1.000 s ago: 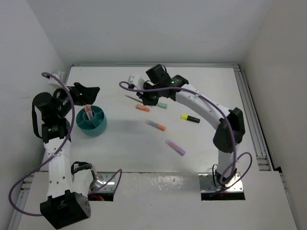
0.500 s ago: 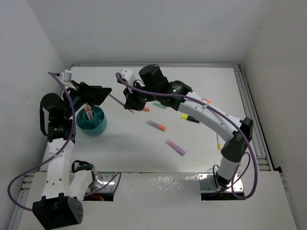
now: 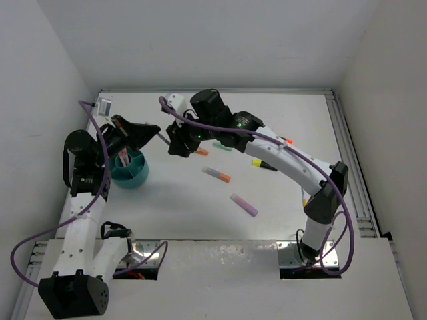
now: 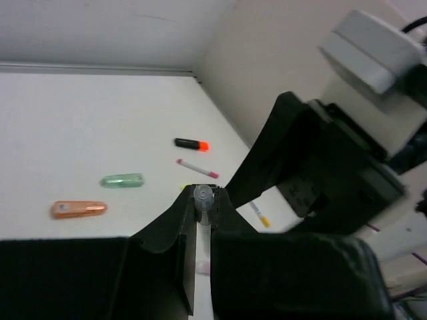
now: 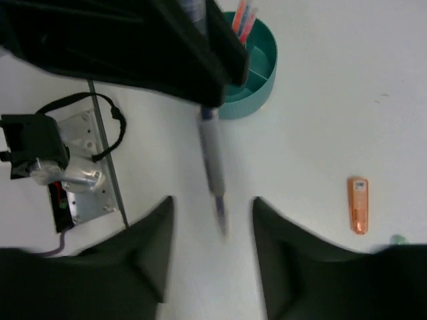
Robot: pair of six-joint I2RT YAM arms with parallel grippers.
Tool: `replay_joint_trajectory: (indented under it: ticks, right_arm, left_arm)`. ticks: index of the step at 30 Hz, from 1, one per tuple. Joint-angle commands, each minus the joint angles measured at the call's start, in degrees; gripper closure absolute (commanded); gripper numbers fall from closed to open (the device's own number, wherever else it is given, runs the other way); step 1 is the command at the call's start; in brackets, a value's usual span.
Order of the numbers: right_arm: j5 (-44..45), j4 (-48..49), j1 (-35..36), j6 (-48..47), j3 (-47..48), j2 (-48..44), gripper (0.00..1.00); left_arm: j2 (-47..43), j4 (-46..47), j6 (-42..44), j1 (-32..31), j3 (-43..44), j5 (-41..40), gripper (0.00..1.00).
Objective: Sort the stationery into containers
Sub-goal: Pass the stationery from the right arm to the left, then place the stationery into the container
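Observation:
A slim grey pen with a dark tip hangs in mid-air, and my left gripper is shut on its upper end. My right gripper stands open with the pen's tip between its fingers, touching neither. The two grippers meet just right of the teal bowl, left gripper facing right gripper. Pink and orange pens stand in the bowl. On the table lie an orange marker, a grey marker with an orange end, a purple marker and a black marker with a yellow cap.
A mint green marker, an orange marker, a black marker with an orange cap and a thin pink pen lie farther out. The left arm's base plate and cable sit at the near edge. White walls enclose the table.
My right arm carried the pen leftward to my left gripper. The left gripper closed on the pen and the right gripper opened, letting it go.

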Motion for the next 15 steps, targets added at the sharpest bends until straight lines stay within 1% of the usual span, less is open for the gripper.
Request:
replay_joint_trajectory:
  ticks: [1, 2, 3, 4, 5, 6, 7, 8, 10, 11, 15]
  right_arm:
    - [0.03, 2.50, -0.96, 2.16, 0.76, -1.75, 0.45]
    - [0.38, 2.50, -1.66, 2.52, 0.05, -2.27, 0.39]
    - [0.64, 2.67, -2.54, 2.78, -1.09, -2.89, 0.35]
    - [0.56, 2.85, -4.46, 2.78, -2.23, -4.11, 0.35]
    - [0.64, 3.02, -5.53, 2.78, -4.85, -4.65, 0.35]
    - [0.56, 3.03, -6.49, 2.96, -6.53, -5.44, 0.35]
    - [0.56, 3.11, -8.51, 3.22, -9.42, -6.66, 0.35]
    - [0.64, 3.37, -9.40, 3.40, -10.93, -7.20, 0.35]
    - [0.56, 3.55, -12.03, 3.57, -13.57, -8.08, 0.35]
    - [0.38, 3.55, -12.91, 3.66, -15.93, -8.43, 0.36]
    - [-0.06, 4.43, -15.73, 4.10, -20.51, -8.87, 0.37]
  left_arm:
    - [0.02, -4.84, 7.91, 1.66, 4.46, -4.08, 1.00]
    - [0.19, -8.35, 11.79, 2.36, 6.41, -5.84, 1.00]
    - [0.37, -17.17, 15.92, 3.07, 8.43, -8.30, 1.00]
    - [0.63, -20.22, 20.14, 3.60, 10.19, -11.02, 1.00]
    - [0.72, -22.77, 26.97, 4.30, 12.47, -18.44, 1.00]
    - [0.90, -26.63, 29.82, 4.48, 13.10, -22.95, 1.00]
    - [0.99, -28.23, 34.55, 4.57, 13.71, -27.26, 1.00]
    - [1.51, -29.55, 36.51, 4.83, 13.81, -33.40, 1.00]
    - [2.04, -30.01, 39.41, 5.09, 13.28, -37.57, 1.00]
    - [2.13, -29.66, 41.25, 5.79, 12.67, -39.07, 1.00]
    - [2.22, -24.48, 43.81, 7.29, 7.23, -39.61, 1.00]
